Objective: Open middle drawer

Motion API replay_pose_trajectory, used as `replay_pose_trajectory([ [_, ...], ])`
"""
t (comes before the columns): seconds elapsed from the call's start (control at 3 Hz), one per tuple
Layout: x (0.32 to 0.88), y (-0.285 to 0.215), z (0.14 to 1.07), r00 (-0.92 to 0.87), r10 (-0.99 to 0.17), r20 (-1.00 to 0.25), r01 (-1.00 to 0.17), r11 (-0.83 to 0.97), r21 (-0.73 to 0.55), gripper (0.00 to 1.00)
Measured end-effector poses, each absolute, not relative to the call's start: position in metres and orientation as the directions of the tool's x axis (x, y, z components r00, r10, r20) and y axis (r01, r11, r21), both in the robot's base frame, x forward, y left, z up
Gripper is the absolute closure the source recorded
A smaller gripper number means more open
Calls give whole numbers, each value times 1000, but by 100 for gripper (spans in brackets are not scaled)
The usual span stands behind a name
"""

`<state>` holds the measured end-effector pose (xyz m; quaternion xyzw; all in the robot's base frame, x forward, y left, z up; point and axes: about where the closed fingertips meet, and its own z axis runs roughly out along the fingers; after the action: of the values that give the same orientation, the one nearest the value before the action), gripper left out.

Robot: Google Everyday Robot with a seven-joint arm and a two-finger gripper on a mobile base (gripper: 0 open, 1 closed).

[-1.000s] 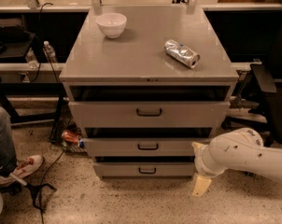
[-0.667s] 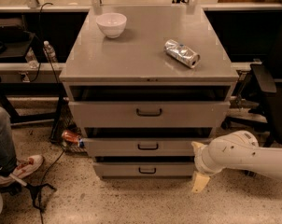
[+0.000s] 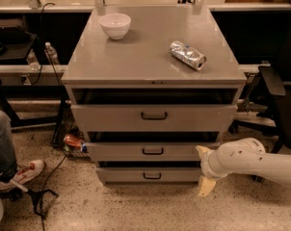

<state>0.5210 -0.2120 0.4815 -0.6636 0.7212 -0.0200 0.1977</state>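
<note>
The grey cabinet (image 3: 150, 57) has three drawer fronts. The middle drawer (image 3: 116, 151) is a low flat front with a small dark handle (image 3: 152, 151), and it stands a little out from the cabinet. The taller top drawer (image 3: 107, 117) is above it and the narrower bottom drawer (image 3: 121, 175) below. My gripper (image 3: 204, 169) is at the cabinet's lower right, by the right end of the middle and bottom fronts. It is open, with one cream fingertip (image 3: 202, 150) at middle drawer height and the other lower down. It holds nothing and is well right of the handle.
A white bowl (image 3: 115, 25) and a crumpled silver can (image 3: 188, 55) lie on the cabinet top. A person's leg and shoe (image 3: 20, 171) are at the left, with a cable on the floor. A red can (image 3: 73, 140) lies by the cabinet's left foot. A dark chair (image 3: 280, 105) stands right.
My gripper and forearm have crept slightly left and down toward the cabinet's right side. The drawers look the same.
</note>
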Motion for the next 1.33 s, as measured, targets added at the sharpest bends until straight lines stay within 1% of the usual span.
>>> replay_pose_trajectory([
  [0.67,557,-203,442,88,-948,-306,-931,31,-363,0],
  [1.33,587,-176,429,155,-924,-350,-901,13,-435,0],
])
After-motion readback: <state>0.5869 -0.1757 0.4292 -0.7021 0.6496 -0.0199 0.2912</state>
